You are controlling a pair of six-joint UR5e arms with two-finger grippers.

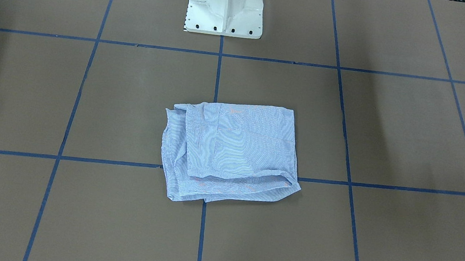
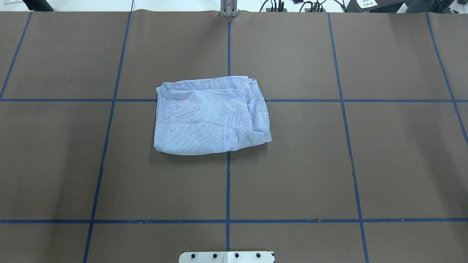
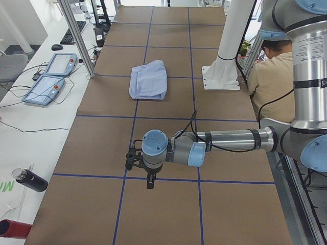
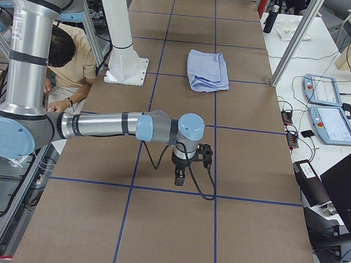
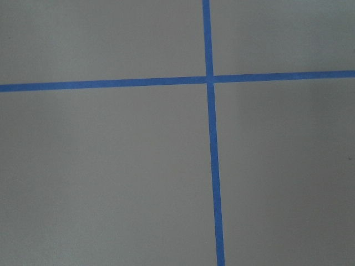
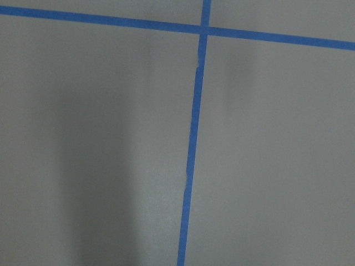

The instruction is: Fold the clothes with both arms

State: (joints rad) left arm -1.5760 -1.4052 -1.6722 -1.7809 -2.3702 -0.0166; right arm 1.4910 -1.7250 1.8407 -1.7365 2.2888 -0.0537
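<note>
Left gripper (image 3: 149, 182) and right gripper (image 4: 180, 178), open or closed cannot be told, hover well apart from the folded shirt (image 2: 204, 117); folding seems finished, and any next move would merely tidy edges.

Left arm (image 3: 230, 139) and right arm (image 4: 100, 125): silver tubes, light-blue joint caps (image 3: 155, 143), black cables (image 3: 193, 120); white pedestal (image 1: 225, 5) with dark screws.

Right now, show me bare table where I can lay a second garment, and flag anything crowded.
Free: the table squares either side of the folded shirt, and the strip between it and the white pedestal base. Crowded: only toward the two ends, where the left gripper and right gripper hang low.
</note>
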